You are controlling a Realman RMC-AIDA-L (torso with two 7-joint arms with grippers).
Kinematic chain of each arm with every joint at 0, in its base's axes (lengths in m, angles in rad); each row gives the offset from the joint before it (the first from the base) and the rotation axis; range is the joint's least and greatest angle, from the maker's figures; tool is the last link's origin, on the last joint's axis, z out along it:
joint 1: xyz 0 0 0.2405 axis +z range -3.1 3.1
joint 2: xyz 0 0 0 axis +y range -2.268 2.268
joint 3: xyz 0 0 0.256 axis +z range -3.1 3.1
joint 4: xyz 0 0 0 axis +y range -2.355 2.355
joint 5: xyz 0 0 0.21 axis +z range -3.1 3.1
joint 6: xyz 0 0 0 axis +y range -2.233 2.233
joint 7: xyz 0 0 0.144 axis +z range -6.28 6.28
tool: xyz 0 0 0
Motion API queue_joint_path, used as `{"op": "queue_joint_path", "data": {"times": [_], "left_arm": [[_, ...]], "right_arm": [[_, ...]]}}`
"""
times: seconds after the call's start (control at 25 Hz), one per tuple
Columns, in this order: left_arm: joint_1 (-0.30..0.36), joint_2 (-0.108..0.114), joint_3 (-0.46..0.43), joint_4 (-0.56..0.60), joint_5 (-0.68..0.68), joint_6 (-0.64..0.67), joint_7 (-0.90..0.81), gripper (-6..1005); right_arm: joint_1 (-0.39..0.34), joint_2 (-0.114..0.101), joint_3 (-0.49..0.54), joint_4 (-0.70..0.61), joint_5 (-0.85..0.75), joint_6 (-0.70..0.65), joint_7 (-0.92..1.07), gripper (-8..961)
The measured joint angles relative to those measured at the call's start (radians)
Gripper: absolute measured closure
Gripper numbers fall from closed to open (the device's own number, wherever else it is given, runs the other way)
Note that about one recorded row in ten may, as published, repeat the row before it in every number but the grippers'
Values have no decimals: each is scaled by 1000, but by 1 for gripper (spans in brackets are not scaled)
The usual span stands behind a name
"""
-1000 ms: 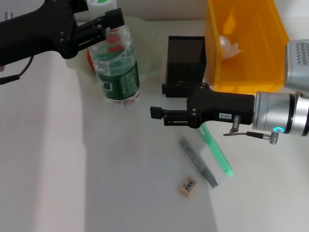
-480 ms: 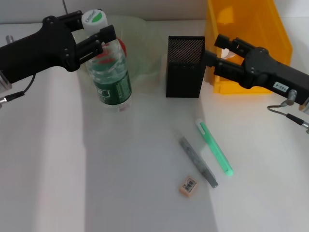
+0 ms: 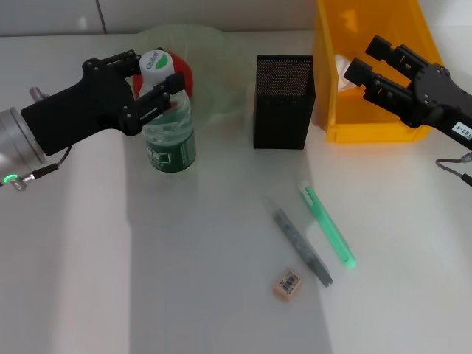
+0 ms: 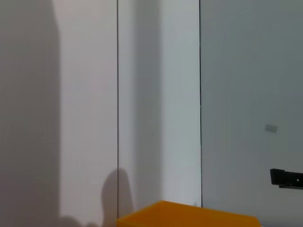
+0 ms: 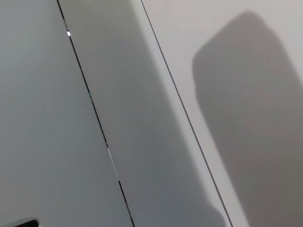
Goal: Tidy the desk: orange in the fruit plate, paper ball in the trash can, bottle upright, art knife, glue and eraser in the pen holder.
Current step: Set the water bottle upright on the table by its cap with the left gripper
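While its fingers stand either side of the neck just under the white cap, the left gripper is clamped on the water bottle, which stands upright beside the green fruit plate with the orange behind it. Right gripper — jaws apart, holding nothing — hangs over the yellow trash can, paper ball inside. Art knife, green glue stick and eraser lie on the desk — well apart from the black mesh pen holder.
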Motion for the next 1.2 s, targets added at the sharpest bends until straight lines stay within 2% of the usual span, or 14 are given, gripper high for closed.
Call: {"op": "queue_joint_path", "data": {"times": [1.08, 1.2], "left_arm": [[32, -10, -7, -39, -10, -54, 79, 552], [47, -13, -8, -52, -64, -56, 95, 551]], "right_arm": [[14, 2, -3, 28, 1, 10, -11, 135], [16, 2, -5, 30, 1, 10, -15, 135]]}}
